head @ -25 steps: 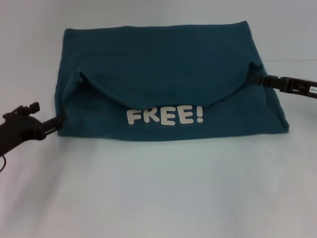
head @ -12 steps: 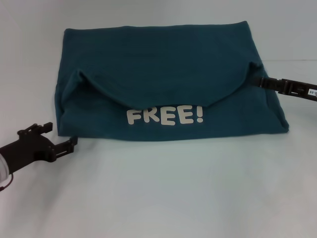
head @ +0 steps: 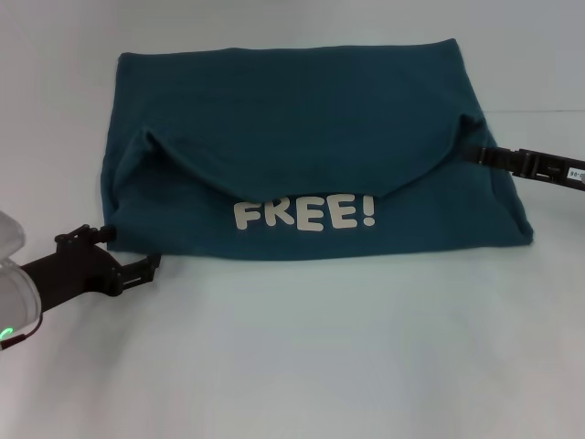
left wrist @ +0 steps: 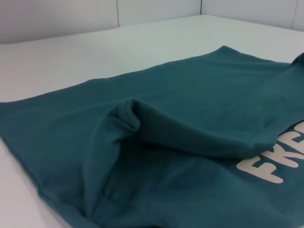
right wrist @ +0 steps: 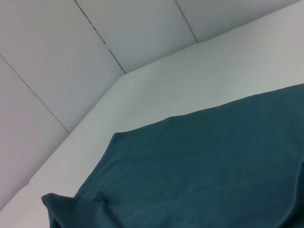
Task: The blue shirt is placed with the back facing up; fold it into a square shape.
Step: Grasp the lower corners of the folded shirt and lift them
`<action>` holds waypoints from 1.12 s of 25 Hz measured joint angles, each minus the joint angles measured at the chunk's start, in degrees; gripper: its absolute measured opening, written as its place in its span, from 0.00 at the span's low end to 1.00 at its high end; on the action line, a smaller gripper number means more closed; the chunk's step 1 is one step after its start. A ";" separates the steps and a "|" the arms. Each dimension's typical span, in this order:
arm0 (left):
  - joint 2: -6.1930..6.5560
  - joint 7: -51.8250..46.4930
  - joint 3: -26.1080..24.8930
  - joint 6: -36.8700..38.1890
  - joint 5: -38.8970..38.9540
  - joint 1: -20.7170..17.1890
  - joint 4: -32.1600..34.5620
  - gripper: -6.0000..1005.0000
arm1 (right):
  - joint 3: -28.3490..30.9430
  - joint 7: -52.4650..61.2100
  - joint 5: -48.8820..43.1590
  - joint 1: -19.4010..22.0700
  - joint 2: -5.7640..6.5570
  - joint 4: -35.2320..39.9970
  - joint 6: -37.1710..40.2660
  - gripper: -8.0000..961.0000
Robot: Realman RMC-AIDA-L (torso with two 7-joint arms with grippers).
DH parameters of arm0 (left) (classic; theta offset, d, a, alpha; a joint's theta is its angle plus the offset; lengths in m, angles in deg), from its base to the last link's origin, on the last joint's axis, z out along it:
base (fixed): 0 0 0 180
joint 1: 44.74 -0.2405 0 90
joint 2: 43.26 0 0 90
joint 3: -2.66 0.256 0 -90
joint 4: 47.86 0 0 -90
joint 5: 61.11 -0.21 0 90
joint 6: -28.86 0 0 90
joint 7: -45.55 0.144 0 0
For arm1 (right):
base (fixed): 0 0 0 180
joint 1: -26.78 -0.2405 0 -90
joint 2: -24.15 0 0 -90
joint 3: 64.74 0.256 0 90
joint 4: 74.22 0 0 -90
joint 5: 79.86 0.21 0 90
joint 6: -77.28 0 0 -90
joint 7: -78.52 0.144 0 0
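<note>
The white table carries the blue shirt across its far half, already folded into a broad rectangle. The far flap's edge hangs down over the near part, which shows the white "FREE!" lettering. By my judgement, crosswise folds remain before it is square. The right gripper sits at the flap's raised right corner, not pinching the cloth. The left gripper lies at the near-left corner, its fingers wide apart, holding nothing.
</note>
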 joint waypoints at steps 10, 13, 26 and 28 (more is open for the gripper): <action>0.00 0.01 1.25 -0.13 -0.05 0.30 0.03 0.76 | 1.08 -0.05 0.00 0.39 -0.21 0.15 -0.10 0.69; 0.00 0.00 1.27 -0.11 -0.06 0.32 0.30 0.76 | 1.39 -0.25 0.00 0.46 -0.22 0.07 -0.15 0.68; 0.00 -0.44 0.83 -1.65 0.18 0.31 1.25 0.63 | 1.51 -0.54 -0.01 0.65 -0.40 0.11 -0.15 0.67; 0.00 -0.44 0.93 -1.63 0.02 0.32 1.26 0.59 | 1.56 -0.55 -0.01 0.69 -0.40 0.16 -0.15 0.67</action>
